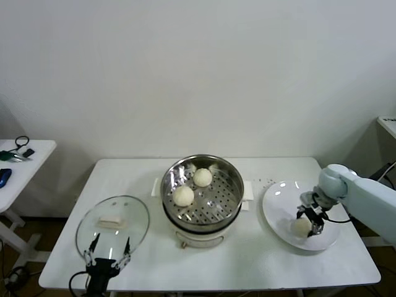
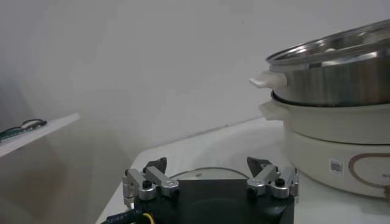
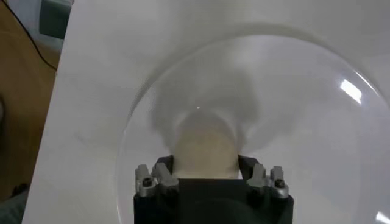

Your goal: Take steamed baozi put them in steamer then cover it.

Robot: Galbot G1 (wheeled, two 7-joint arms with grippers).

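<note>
The steamer (image 1: 231,175) stands mid-table with two baozi (image 1: 183,195) (image 1: 202,177) on its perforated tray. My right gripper (image 1: 307,221) is down on the white plate (image 1: 278,204), open around a third baozi (image 1: 301,227). In the right wrist view both fingers are at the sides of that baozi (image 3: 204,143) on the plate (image 3: 292,91). The cover (image 1: 133,213) lies flat left of the steamer. My left gripper (image 1: 109,247) is open over the cover's near edge, holding nothing. The left wrist view shows the left gripper (image 2: 207,163), the cover's rim (image 2: 183,174) and the steamer (image 2: 341,85).
A white pot stands under the steamer. A small side table (image 1: 25,161) with tools stands at the far left. Another surface's corner (image 1: 388,124) shows at the right edge. The table's front edge runs just below the cover and plate.
</note>
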